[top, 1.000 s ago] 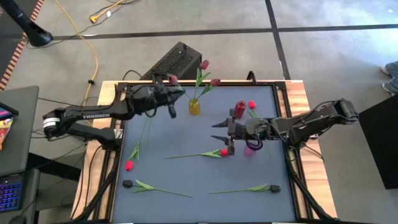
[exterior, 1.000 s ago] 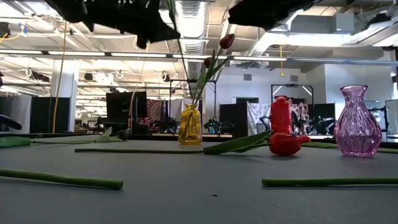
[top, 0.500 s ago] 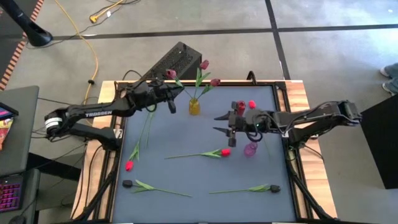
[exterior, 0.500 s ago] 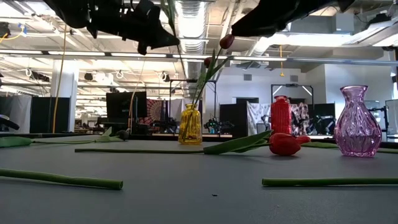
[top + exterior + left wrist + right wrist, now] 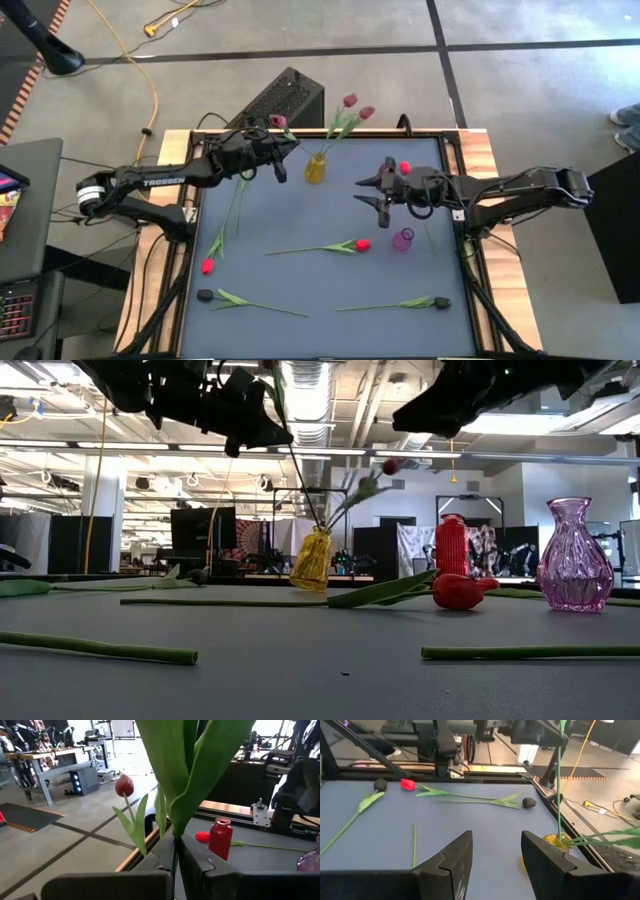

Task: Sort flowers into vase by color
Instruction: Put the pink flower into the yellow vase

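— What stands around the counter [image 5: 300, 225]?

— A black box [image 5: 283, 98] lies on the floor just behind its far edge. A yellow cable [image 5: 150, 85] runs over the floor at the far left.

— And at the left side?

— A dark desk [image 5: 22, 200] with a keyboard [image 5: 18, 308] that has lit keys.

— The room behind?

— Long ceiling lamps [image 5: 300, 385], a dark monitor [image 5: 203, 530] and more benches.

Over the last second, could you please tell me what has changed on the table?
The yellow vase has tipped over to a lean as the left gripper, shut on a maroon tulip, works its stem in. The right gripper drew back, open and empty. The flowers on the table stayed put.
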